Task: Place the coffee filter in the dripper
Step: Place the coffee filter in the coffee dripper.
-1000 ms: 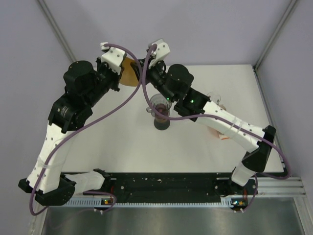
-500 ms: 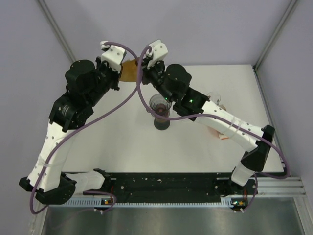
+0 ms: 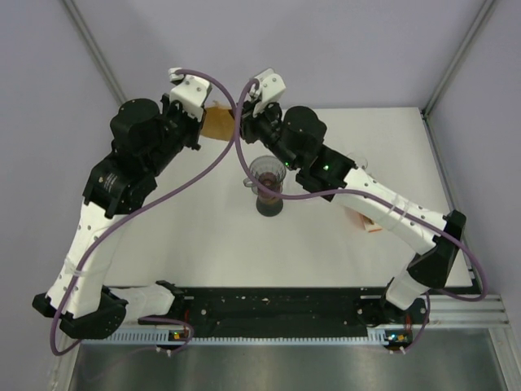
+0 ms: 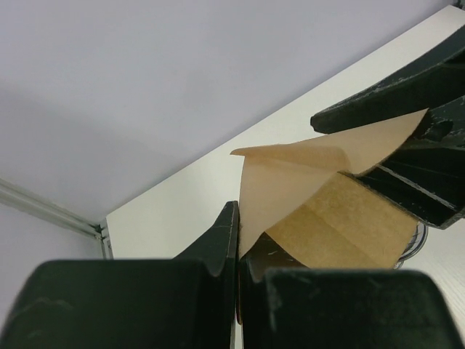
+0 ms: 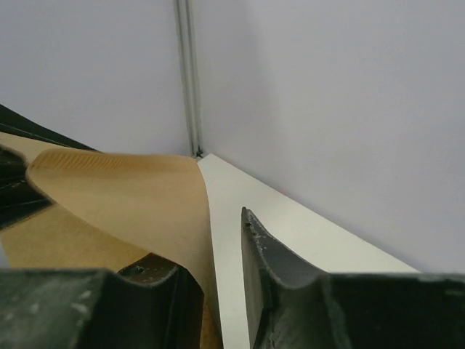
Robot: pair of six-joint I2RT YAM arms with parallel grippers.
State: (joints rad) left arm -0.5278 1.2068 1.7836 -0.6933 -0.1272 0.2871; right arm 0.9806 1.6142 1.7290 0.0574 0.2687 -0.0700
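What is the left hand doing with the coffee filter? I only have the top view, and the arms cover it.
Observer: In the left wrist view, the left hand is shut on the edge of the brown coffee filter.
Operator: Is the filter flat?
Observer: No. Its upper layer stands off the lower one, so the mouth gapes.
Operator: And the right hand?
Observer: Its own wrist view shows the right hand open, with the filter lying along one side of it.
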